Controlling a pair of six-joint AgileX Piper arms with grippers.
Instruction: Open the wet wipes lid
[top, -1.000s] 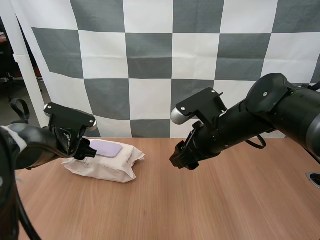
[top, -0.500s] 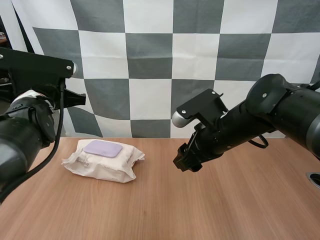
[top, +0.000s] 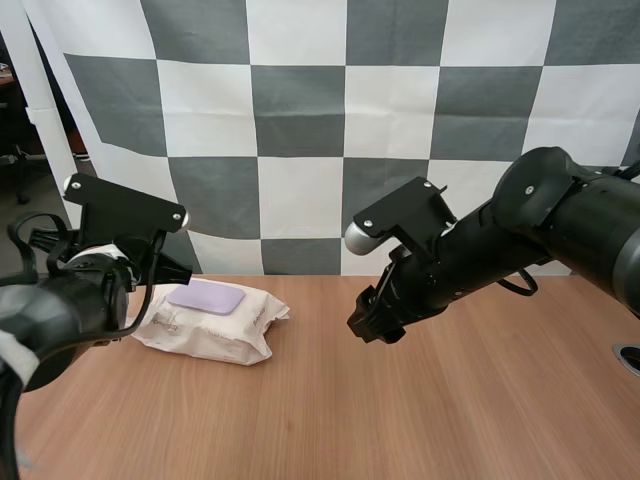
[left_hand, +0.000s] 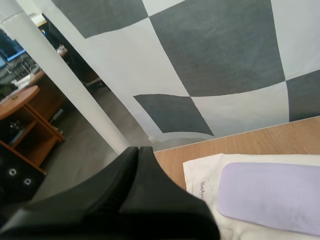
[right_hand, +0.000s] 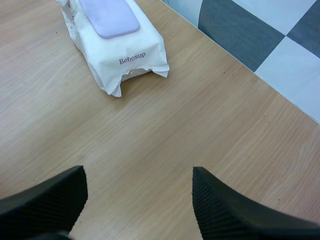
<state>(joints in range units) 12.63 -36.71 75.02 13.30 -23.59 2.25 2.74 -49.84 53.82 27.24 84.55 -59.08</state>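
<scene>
A white wet wipes pack (top: 215, 325) lies on the left part of the wooden table (top: 400, 420), and its flat purple lid (top: 206, 297) is down. My left gripper (top: 160, 272) hovers at the pack's left end. In the left wrist view its fingers (left_hand: 137, 152) lie together as one dark wedge, shut on nothing, just off the pack (left_hand: 200, 172) and its lid (left_hand: 270, 195). My right gripper (top: 372, 320) hangs above the table's middle, well to the right of the pack. Its ribbed fingers stand apart, open (right_hand: 140, 200) and empty, with the pack (right_hand: 125, 55) farther off.
Bare wood stretches between the pack and my right gripper and across the near side of the table (right_hand: 210, 115). A round dark fitting (top: 630, 358) sits at the table's right edge.
My left arm swung up away from the pack, then came back down beside its left end, and its fingers went from open to shut. The right arm barely moved.
</scene>
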